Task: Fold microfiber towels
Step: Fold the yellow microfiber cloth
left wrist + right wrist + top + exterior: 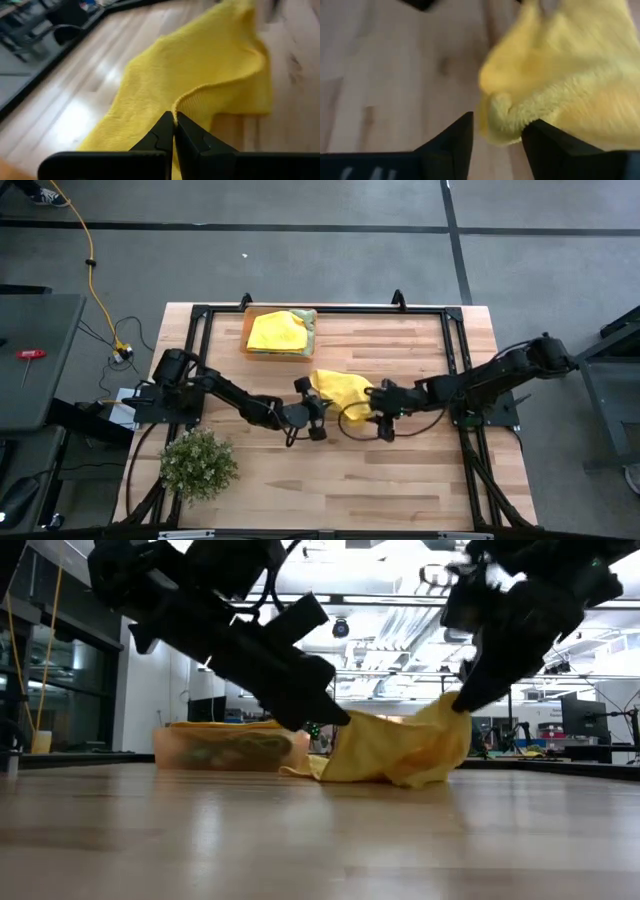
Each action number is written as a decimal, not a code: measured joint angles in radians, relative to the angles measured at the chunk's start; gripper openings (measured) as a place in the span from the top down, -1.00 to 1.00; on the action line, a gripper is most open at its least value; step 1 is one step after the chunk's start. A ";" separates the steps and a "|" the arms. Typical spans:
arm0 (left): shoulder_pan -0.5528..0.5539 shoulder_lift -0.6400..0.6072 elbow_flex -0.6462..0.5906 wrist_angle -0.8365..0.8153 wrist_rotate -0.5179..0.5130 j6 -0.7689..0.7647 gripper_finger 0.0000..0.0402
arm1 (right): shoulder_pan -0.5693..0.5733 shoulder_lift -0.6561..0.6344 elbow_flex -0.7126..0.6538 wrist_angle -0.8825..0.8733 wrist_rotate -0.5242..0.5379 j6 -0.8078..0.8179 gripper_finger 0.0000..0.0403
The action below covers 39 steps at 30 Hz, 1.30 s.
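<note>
Two soft yellow microfiber towels show: one lies in the flat orange rectangular tray (281,356) at the table's far edge, the other, crumpled yellow towel (342,392), sits mid-table between the grippers. The left gripper (174,134) is pinched closed on its hem, while the right gripper (497,136) stands parted around the opposite corner. That towel stretches across from left arm to right, both arms equally near.

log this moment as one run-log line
left gripper shut on yellow towel | right gripper open at towel's other end

Crumpled yellow towel (341,392), mid-table; another (276,332) behind.
</note>
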 joint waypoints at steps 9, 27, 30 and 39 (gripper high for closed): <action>0.013 -0.006 0.001 -0.037 -0.123 0.010 1.00 | 0.080 0.002 0.000 0.121 0.028 -0.172 0.15; 0.022 -0.006 0.001 -0.069 -0.178 0.018 1.00 | 0.156 0.341 0.009 0.514 0.003 -0.172 0.15; 0.022 -0.006 0.001 -0.069 -0.176 0.018 1.00 | 0.153 0.408 0.061 0.477 0.043 -0.227 0.15; 0.022 -0.006 0.001 -0.068 -0.175 0.018 1.00 | 0.139 0.544 0.371 -0.025 0.244 -0.300 0.15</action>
